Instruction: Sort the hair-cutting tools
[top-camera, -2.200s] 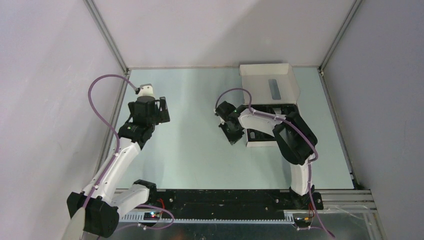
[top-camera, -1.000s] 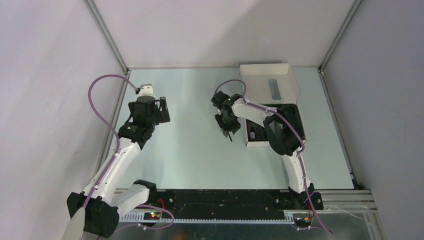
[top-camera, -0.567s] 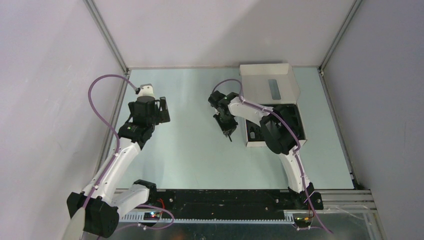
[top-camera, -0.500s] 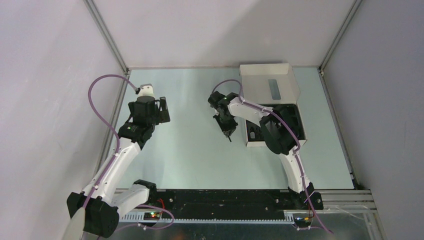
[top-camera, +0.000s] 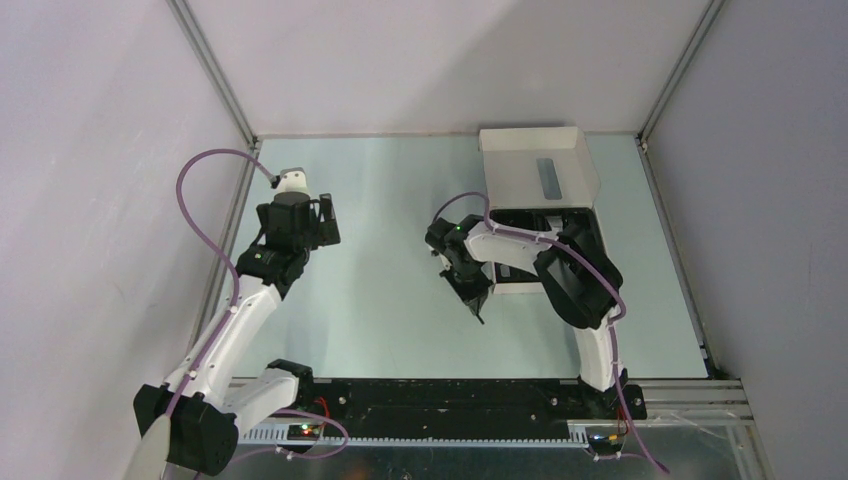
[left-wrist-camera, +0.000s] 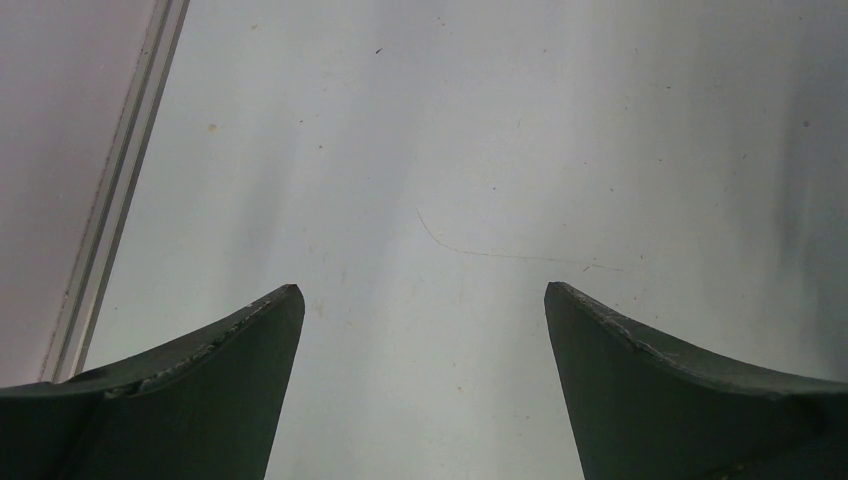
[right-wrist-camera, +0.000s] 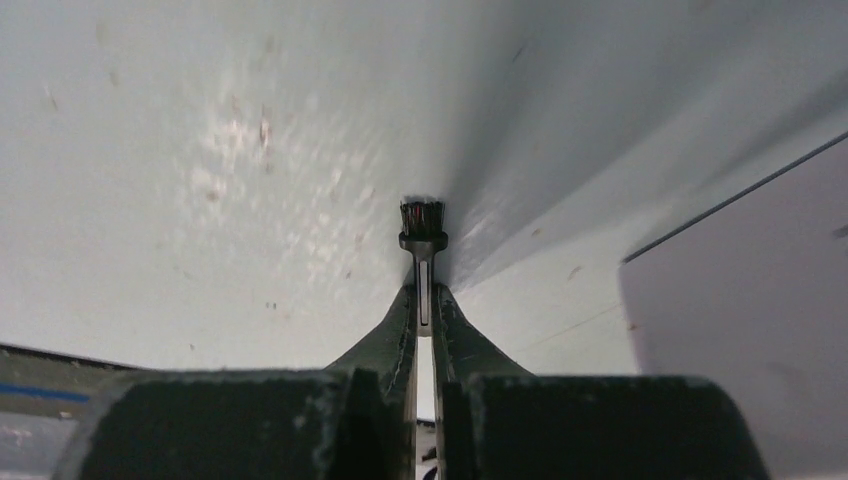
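The thin black stick-brush (right-wrist-camera: 422, 240) is held between the right jaws, which are pressed shut on its flat handle, so that only the short stem and the small bristle head stand out past the tips. In the top view the brush (top-camera: 478, 314) shows only as a short dark point below the right wrist, over the bench (top-camera: 380, 300) just beside the near left corner of the white box (top-camera: 520, 288). It points toward the near edge. The bristle head is low over the bench (right-wrist-camera: 200, 150), but I cannot tell if it touches. The box is open, and its lid (top-camera: 535, 160) stands up at the far side with a grey narrow mark on the inner face. Inside the tray there are dark black things (top-camera: 545, 218), but the right arm (top-camera: 575, 275) crosses over them, and I cannot tell which tools they are or how they lie. Only the right wrist view shows the grip and the bristles clearly. It also shows a pale flat surface (right-wrist-camera: 740, 320) at the right, probably the side of the box. The contents of the box show only in the top view. The left arm (top-camera: 245, 300) is well apart, at the left side of the bench. Its wrist view shows the left jaws spread wide with nothing between them, only bare bench (left-wrist-camera: 500, 120) with a thin curved line (left-wrist-camera: 500, 255) on it.
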